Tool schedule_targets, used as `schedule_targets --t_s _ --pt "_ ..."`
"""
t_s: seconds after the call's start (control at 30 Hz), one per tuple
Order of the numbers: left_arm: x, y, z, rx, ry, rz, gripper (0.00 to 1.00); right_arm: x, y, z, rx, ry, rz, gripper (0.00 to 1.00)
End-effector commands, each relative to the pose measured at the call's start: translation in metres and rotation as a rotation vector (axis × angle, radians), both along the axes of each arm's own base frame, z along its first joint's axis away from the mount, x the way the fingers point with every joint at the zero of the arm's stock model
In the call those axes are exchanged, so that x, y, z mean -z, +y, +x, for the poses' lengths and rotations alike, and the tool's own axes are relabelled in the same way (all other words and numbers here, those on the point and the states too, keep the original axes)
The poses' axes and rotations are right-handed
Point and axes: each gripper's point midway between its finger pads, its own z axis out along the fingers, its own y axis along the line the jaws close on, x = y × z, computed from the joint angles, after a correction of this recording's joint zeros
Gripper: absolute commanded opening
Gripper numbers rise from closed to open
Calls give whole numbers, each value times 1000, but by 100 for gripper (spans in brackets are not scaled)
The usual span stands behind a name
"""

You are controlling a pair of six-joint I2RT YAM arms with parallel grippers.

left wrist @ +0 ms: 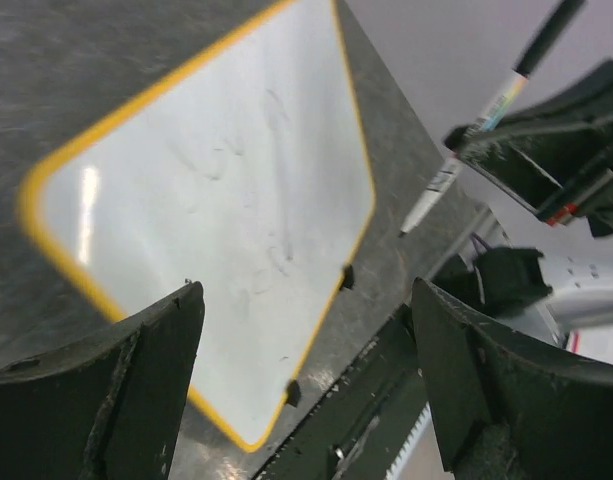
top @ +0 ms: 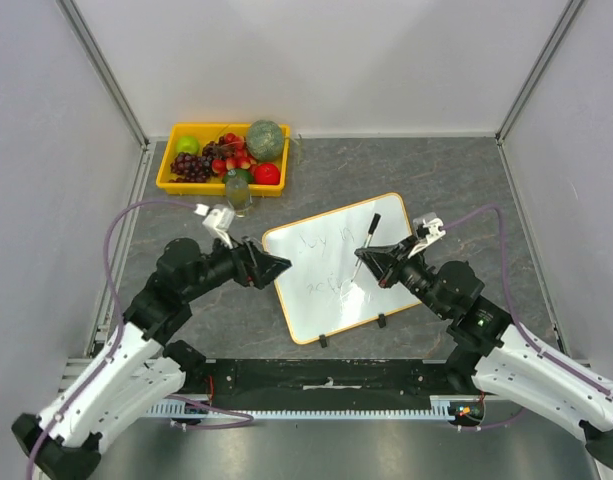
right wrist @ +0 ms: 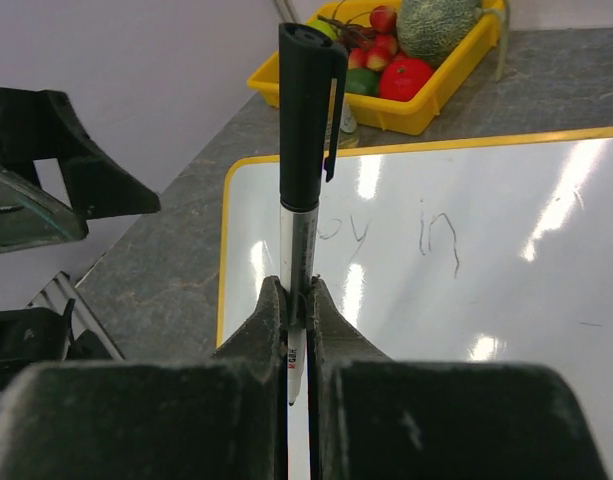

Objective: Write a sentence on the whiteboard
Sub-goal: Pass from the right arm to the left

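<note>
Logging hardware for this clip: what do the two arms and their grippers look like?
Both the left arm and right arm have white shells near the base and black links further out. A purple cable loops along each to a small white wrist camera. The left gripper and right gripper carry matte black, wedge-shaped jaws with a rough surface.

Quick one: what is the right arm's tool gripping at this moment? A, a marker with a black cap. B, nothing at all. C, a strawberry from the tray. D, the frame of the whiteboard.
A: in the right wrist view the right tool is shut on the marker, whose black capped end sticks up above the whiteboard.
</note>
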Motion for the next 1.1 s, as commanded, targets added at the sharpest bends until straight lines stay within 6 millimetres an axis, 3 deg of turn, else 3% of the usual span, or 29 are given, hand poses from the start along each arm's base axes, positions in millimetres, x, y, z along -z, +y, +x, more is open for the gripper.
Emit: schedule_targets --t_s 0.0,0.17,0.33,0.4,0.5,0.57,0.63,0.67,0.7,0.77,0.87,1.07 --pt "-30 -64 -11 252 -109 13 89 -46 16 -6 -110 -48 129 0" --pt "-32 -133 -15 440 -135 13 88 -57 21 -2 -170 -24 241 0" --pt "-28 -166 -13 505 -138 -19 85 -61 22 1 -178 -3 299 0" --pt "-25 -175 -10 511 -133 -15 77 -61 24 -1 -193 -1 312 0" --pt "-27 -181 -9 520 -139 -30 57 -58 25 -1 -199 13 316 0" --pt "-29 -181 -8 510 -141 -34 50 -55 26 0 -201 22 309 0" --pt "-30 -180 -8 506 -148 -37 27 -54 26 0 -200 27 306 0" --pt "-31 -179 -8 506 -150 -37 9 -50 26 0 -200 33 297 0" --pt "-32 -177 -9 500 -149 -34 2 -48 26 1 -193 42 288 0" --pt "-31 -171 -9 482 -139 -19 2 -42 24 6 -171 63 250 1" --pt "-36 -159 -12 453 -141 6 2 -38 18 12 -156 65 188 19" --pt "-41 -133 -22 420 -101 91 2 -58 10 15 -231 8 155 72"
